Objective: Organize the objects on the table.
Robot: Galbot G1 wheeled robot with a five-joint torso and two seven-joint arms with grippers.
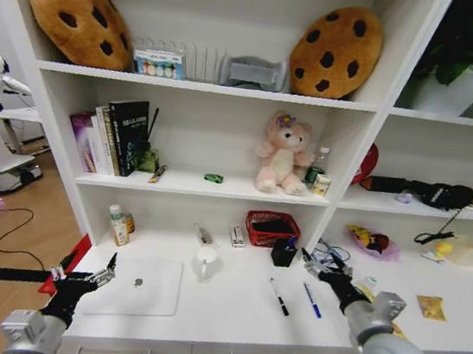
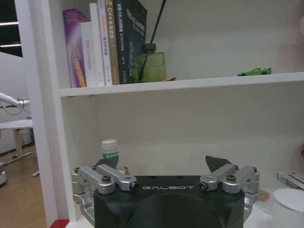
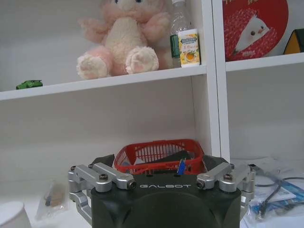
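Note:
On the white table (image 1: 227, 315) a slim silver laptop (image 1: 137, 286) lies shut at the left. A black pen (image 1: 279, 296) and a blue pen (image 1: 312, 300) lie at the middle, and an orange-yellow snack packet (image 1: 430, 306) at the right. A tiny green toy car (image 1: 213, 177) (image 2: 255, 72) (image 3: 28, 84) sits on the shelf above. My left gripper (image 1: 85, 269) (image 2: 162, 164) hovers open over the table's left front corner, beside the laptop. My right gripper (image 1: 317, 259) (image 3: 159, 161) is open above the blue pen, facing a red basket (image 3: 159, 152).
A white cup (image 1: 204, 263), a black pen holder (image 1: 283, 255), a bottle (image 1: 118, 225) and the red basket (image 1: 272, 228) stand at the table's back. Cables (image 1: 335, 255) lie by my right gripper. Books (image 1: 111, 136) and a pink plush bear (image 1: 282, 154) fill the shelf above.

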